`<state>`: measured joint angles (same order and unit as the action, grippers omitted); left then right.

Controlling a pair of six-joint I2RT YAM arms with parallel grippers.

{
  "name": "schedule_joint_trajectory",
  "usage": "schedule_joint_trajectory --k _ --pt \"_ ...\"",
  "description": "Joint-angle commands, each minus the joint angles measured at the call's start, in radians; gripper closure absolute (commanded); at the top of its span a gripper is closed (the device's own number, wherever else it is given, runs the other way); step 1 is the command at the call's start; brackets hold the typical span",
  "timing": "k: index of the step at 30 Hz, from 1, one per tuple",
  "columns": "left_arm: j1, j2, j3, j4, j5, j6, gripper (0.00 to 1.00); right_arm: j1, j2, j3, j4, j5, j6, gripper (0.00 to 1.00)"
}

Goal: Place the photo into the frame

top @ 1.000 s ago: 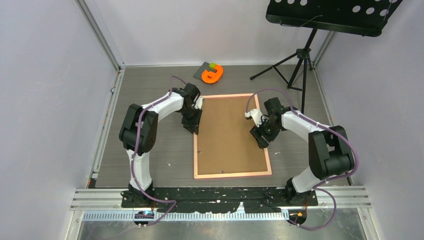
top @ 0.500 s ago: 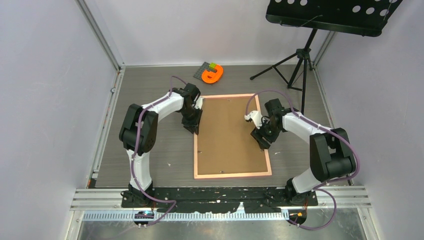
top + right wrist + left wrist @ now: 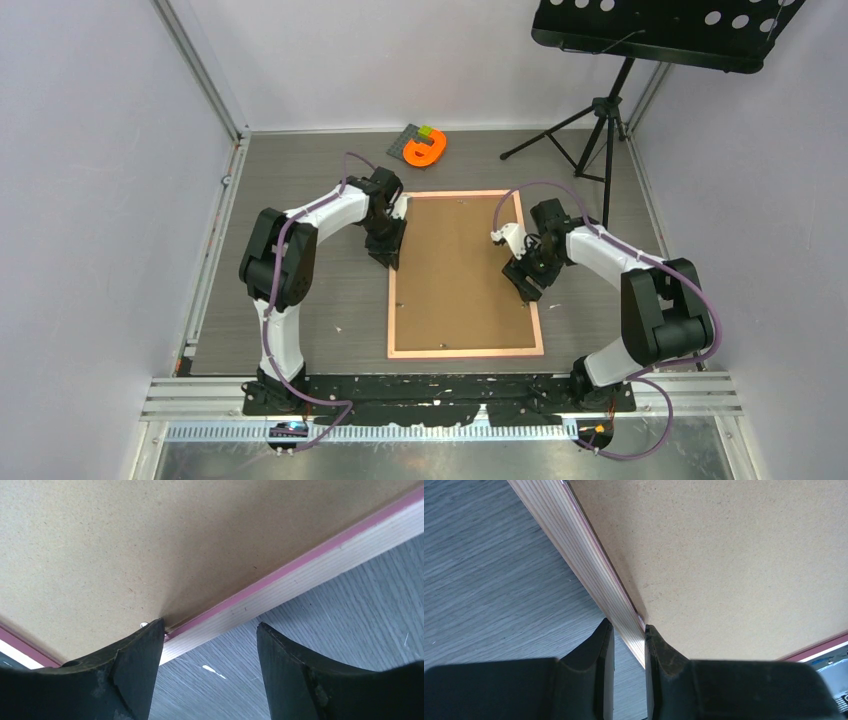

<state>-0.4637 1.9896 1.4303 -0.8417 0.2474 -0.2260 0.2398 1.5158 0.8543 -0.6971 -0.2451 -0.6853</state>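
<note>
Tabletop [image 3: 345,330]: the frame [image 3: 465,353], long axis near-to-far; left gripper [image 3: 625,627] pinching its left rail, right gripper [image 3: 210,625] wide astride the right.

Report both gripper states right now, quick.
Left gripper: closed on the frame, pinching its left rail.
Right gripper: open, jaws straddling the frame's right rail, not gripping it.

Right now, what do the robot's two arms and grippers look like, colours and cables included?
The left arm and right arm have white shells with bulky black joints. A purple cable runs along each. The left gripper and right gripper have matte black, tapered fingers. No markings show.
</note>
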Motion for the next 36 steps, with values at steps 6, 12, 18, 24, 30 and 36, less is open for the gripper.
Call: schedule_joint_trajectory --k 6,12,18,24,30,36 --pt "-0.003 0.015 0.004 0.012 -0.018 0.039 1.0 -0.063 -0.018 0.169 0.002 -0.021 0.25 0.24" --pt "-0.003 0.015 0.004 0.013 -0.012 0.039 1.0 -0.07 0.026 0.249 0.078 0.027 0.382 0.24" --pt "-0.002 0.016 0.003 0.015 -0.005 0.04 1.0 -0.071 0.123 0.334 0.142 0.073 0.478 0.26" --pt "-0.003 0.018 0.002 0.014 0.004 0.042 1.0 -0.071 0.23 0.435 0.171 0.109 0.551 0.28" --pt "-0.003 0.015 0.003 0.016 0.008 0.044 1.0 -0.071 0.327 0.508 0.179 0.121 0.587 0.29" --pt "-0.003 0.016 0.003 0.017 0.01 0.047 1.0 -0.07 0.377 0.522 0.192 0.12 0.595 0.31"
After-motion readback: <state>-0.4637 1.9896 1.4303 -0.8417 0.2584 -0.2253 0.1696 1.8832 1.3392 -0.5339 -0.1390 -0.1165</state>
